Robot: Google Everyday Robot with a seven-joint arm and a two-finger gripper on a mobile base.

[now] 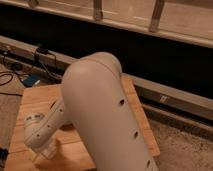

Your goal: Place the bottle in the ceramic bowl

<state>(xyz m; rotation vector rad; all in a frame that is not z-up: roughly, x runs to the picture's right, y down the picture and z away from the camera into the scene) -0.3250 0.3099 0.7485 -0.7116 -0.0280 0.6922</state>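
Because the arm's bulky cream shell fills the middle of my view, I get only a narrow look at the work area. It runs from the bottom edge up to a rounded elbow at centre, then angles down to the lower left, where the wrist ends in the gripper, low over the near-left part of the wooden table. The gripper's fingers stand apart, though not as wide as they go. A small pale shape sits right at the fingertips. I think it is the bottle, though from this angle I can't tell whether it rests on the wood or hangs between the fingers. The ceramic bowl is hidden from me; the arm covers most of the tabletop. Off the table's left edge, in the left part of the frame, dark cables loop across the floor beside a small blue object. A black plug sits on the grey ledge that crosses the frame diagonally behind the table. Speckled floor shows at lower right, and metal posts stand along the top edge.
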